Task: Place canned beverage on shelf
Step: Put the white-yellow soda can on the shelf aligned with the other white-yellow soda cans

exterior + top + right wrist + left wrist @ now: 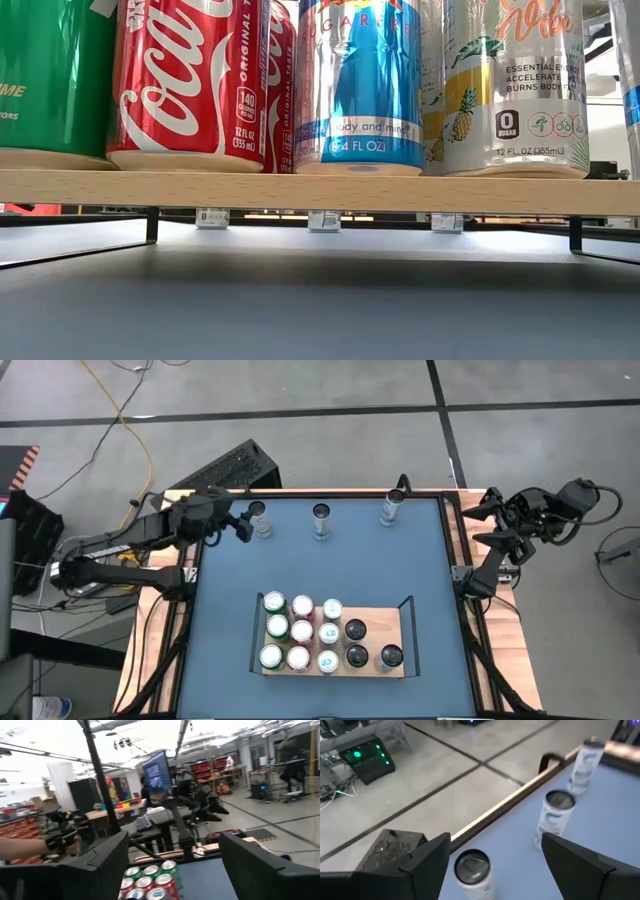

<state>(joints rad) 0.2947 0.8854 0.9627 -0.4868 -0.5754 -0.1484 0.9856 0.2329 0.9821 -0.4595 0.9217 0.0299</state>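
Note:
Three canned beverages stand upright along the table's far edge: left can point(260, 520), middle can point(321, 520), right can point(393, 508). My left gripper point(243, 524) is open at the far left. In its wrist view point(495, 842) the left can point(472, 869) stands between the two fingers, clear of both. The middle can point(555, 817) and right can point(585, 762) stand beyond. The shelf point(385, 614), a light-wood board with black end rails, sits at the table's near middle and carries several cans. My right gripper point(487, 523) waits open off the far right corner.
The shelf's cans point(302, 630) fill most of it in rows; its far right corner has bare board. In the low view the shelf board point(320, 190) stands raised on black legs above the blue table point(320, 300). Wooden side strips point(500, 650) border the table.

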